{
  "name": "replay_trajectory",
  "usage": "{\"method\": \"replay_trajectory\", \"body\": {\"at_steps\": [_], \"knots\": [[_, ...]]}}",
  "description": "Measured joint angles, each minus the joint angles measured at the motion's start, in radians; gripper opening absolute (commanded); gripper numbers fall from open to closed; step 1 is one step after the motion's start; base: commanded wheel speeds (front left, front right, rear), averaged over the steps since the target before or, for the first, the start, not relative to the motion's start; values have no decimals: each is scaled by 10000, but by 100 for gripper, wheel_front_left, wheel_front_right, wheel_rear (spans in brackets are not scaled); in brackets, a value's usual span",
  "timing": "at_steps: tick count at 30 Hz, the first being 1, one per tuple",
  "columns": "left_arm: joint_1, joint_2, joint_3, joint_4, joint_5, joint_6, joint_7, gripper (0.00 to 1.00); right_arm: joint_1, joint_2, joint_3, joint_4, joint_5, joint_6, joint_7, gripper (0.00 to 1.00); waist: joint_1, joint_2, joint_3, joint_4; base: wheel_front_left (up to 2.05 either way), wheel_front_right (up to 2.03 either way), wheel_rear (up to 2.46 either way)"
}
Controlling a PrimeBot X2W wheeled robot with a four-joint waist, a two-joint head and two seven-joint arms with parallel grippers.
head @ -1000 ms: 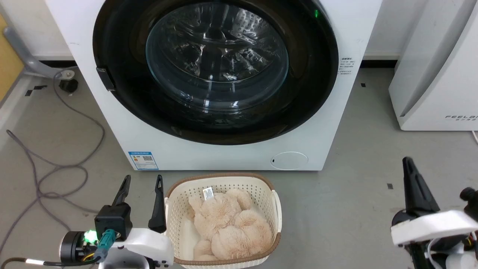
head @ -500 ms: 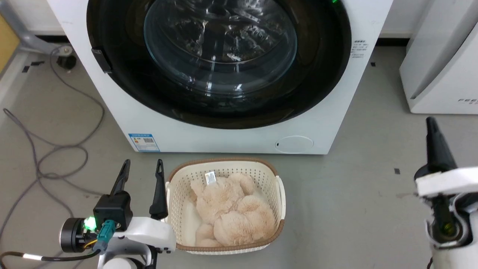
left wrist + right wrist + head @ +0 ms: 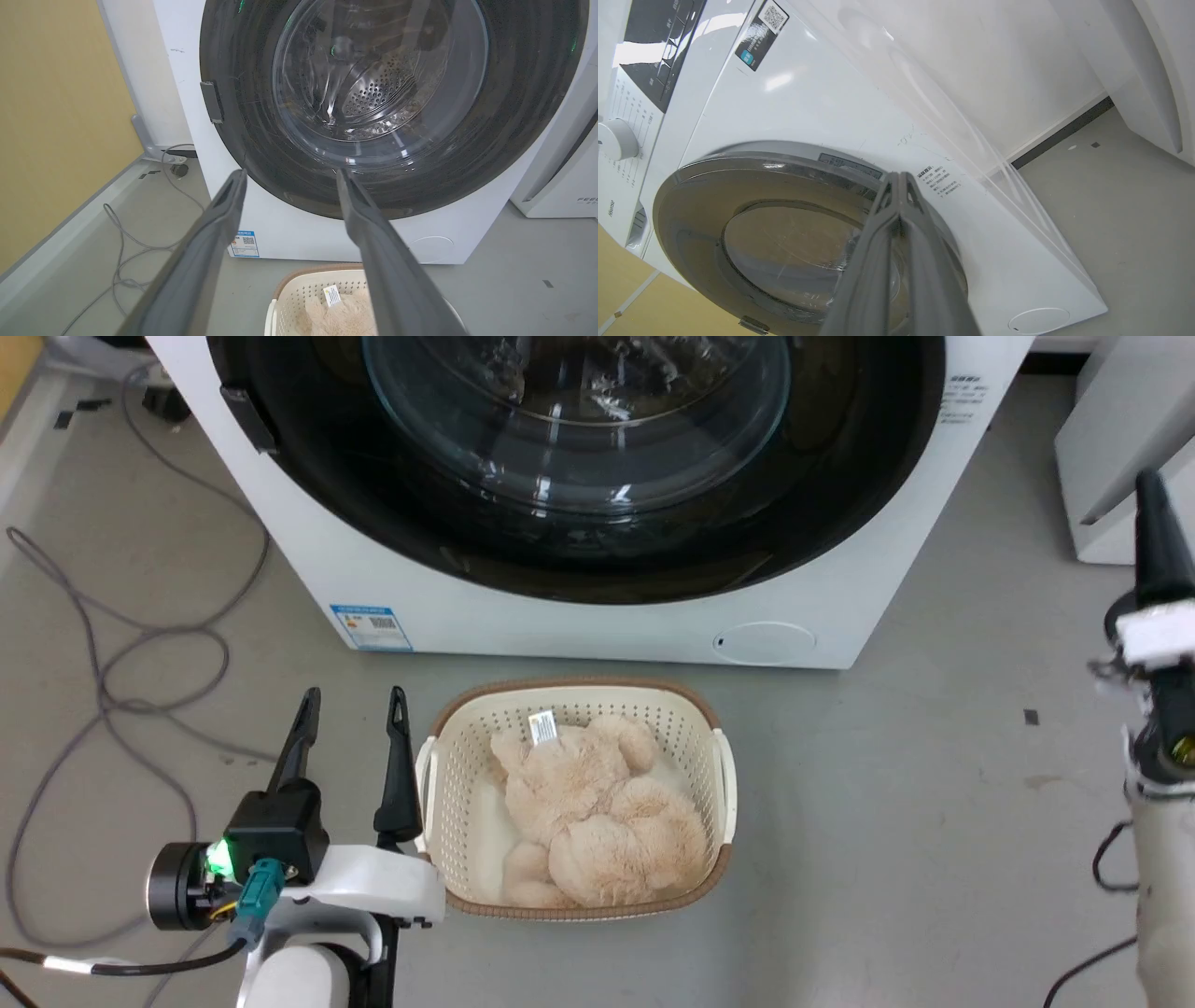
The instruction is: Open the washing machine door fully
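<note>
Washing machine door (image 3: 579,457) seen closed, beyond both grippers — right gripper (image 3: 900,177), fingers pressed together, judged nearer; left gripper (image 3: 350,695) spread wide.

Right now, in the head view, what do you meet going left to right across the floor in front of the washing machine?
The grey cable → the left gripper → the basket holding a plush toy → the right gripper.
</note>
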Motion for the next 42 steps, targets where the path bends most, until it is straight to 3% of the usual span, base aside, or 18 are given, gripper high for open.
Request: {"method": "replay_trajectory", "body": {"at_steps": [28, 42], "knots": [[-995, -2, -554, -127, -439, 573, -591, 100, -4897, -886, 1561, 3710, 1578, 0, 161, 0, 0, 0, 1804, 761, 0, 0, 0], [-1387, 2, -644, -98, -558, 750, -888, 100, -5973, -1239, 2263, 4397, 3026, 2, 1745, 0, 1, 0, 2329, 955, 0, 0, 0]]}}
